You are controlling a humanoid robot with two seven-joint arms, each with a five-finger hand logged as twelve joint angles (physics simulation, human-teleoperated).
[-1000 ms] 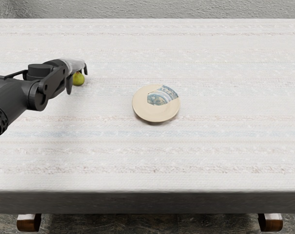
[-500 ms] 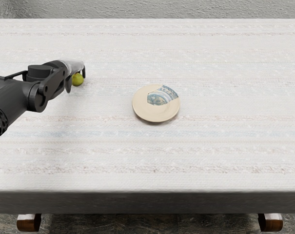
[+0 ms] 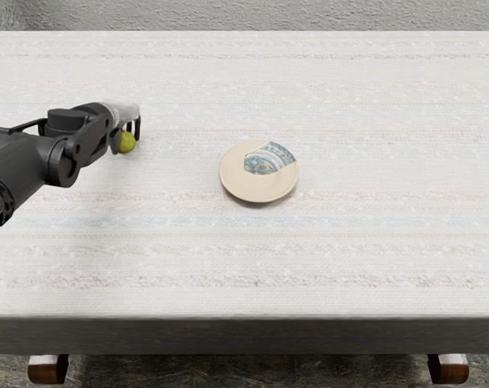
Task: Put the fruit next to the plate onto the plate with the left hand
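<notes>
Cannot tell whether left hand [image 3: 108, 126] grips small green fruit [image 3: 128, 143], well left of plate [image 3: 259, 182]. Likely light, round, roll-prone: take across widest middle.

A bare simulated room is shown. A pale striped worktop [image 3: 309, 259] on wooden feet [image 3: 48, 369] is set on a grey mottled floor [image 3: 228, 372].

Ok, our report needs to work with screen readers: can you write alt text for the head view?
A dark robot arm reaches in from the left, its left hand directly over a small green fruit on a pale table. A tan plate with a blue patch sits apart to the right.
</notes>
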